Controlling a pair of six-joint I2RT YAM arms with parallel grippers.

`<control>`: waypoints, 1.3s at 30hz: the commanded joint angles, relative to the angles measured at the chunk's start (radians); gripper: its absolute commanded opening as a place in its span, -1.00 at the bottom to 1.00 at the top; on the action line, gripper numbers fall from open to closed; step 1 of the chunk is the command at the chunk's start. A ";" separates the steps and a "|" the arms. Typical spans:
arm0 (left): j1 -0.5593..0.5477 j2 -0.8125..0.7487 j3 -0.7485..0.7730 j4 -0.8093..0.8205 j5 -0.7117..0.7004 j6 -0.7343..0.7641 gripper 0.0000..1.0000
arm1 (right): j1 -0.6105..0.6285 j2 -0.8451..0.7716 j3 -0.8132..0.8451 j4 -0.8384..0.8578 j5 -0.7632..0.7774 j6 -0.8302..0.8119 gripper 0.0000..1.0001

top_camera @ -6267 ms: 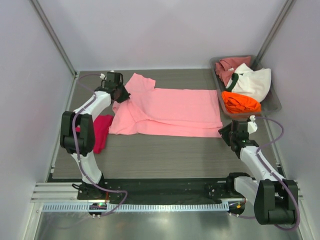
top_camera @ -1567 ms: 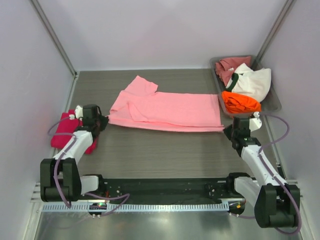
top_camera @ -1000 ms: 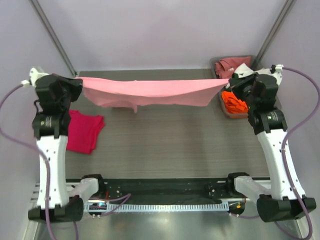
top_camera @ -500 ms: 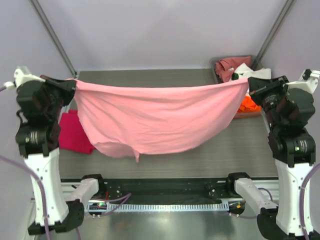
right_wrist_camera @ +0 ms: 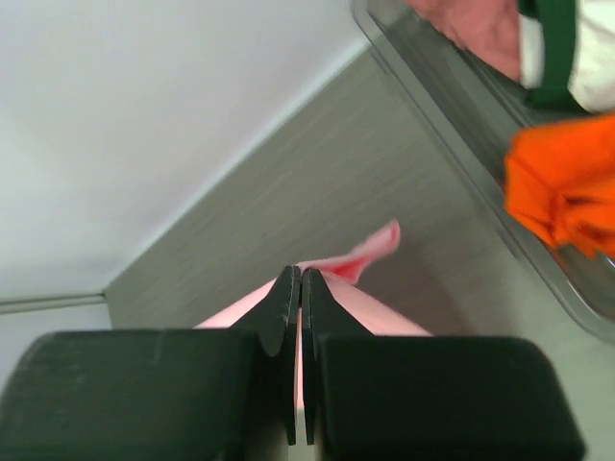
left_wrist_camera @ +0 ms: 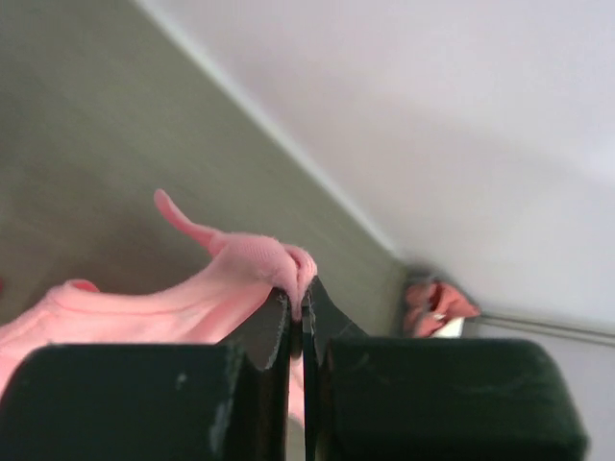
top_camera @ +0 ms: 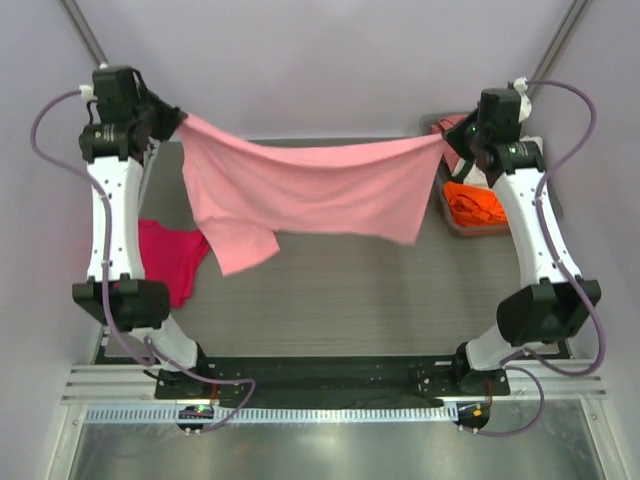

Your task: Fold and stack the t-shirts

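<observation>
Tray (right_wrist_camera: 434, 120) holds orange t-shirt (right_wrist_camera: 562, 192), white t-shirt (right_wrist_camera: 596, 67), rose t-shirt (right_wrist_camera: 480, 24).

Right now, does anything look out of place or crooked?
The pink shirt hangs unevenly in the air between the left gripper and right gripper. The side near the left arm droops much lower, with a sleeve dangling, so the bottom edge slants. Nothing looks spilled or damaged.
</observation>
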 commanded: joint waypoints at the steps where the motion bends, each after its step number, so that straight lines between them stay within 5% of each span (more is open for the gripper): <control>1: 0.011 0.126 0.301 0.046 0.058 -0.018 -0.99 | -0.028 0.065 0.214 0.074 -0.044 0.023 -0.98; 4: 0.032 0.278 0.518 0.071 0.132 -0.082 -1.00 | -0.031 0.157 0.332 0.069 -0.061 0.049 -0.97; 8: 0.067 0.357 0.506 0.310 0.245 -0.191 -0.99 | -0.040 0.281 0.470 0.054 -0.102 0.081 -0.98; 13: 0.077 0.378 0.213 0.527 0.364 -0.228 -1.00 | -0.044 0.377 0.431 0.064 -0.163 0.086 -0.98; 20: 0.083 0.222 -0.431 0.903 0.388 -0.182 -1.00 | -0.091 0.322 -0.040 0.305 -0.223 0.089 -0.98; 30: 0.086 0.013 -0.934 0.990 0.344 -0.105 -1.00 | -0.122 0.164 -0.444 0.416 -0.222 0.037 -0.98; 39: 0.087 -0.303 -1.213 0.902 0.221 -0.042 -1.00 | -0.122 -0.027 -0.731 0.465 -0.206 0.005 -0.98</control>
